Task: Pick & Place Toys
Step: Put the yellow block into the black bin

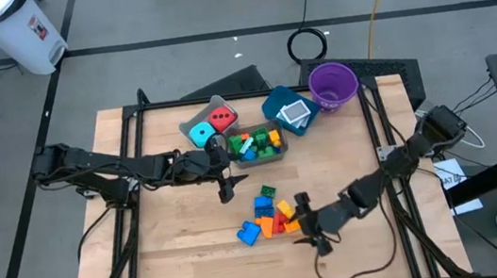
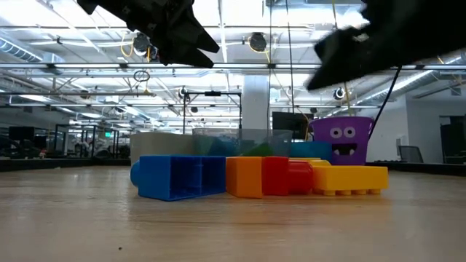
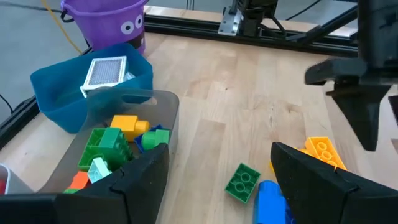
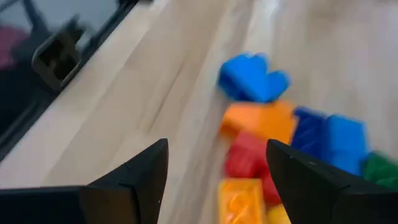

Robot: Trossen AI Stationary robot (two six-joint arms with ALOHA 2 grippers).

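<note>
I see right gripper (image 4: pixel 214 180) spread, empty | left gripper (image 3: pixel 217 180) likewise | bricks (image 1: pixel 268 220): light, stiff, slick; I'd pinch flat sides

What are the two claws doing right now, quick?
Left gripper: fingers open, empty, beside the dark bin.
Right gripper: fingers open, empty, near the loose bricks.

a big open lab or industrial hall: exposed ceiling trusses (image 2: pixel 240 69) with strip lights run across the top of the low view, a grey taped floor (image 1: pixel 167 16) surrounds the wooden table (image 1: pixel 184 232), cables (image 1: pixel 374 0) trailing at upper right.
</note>
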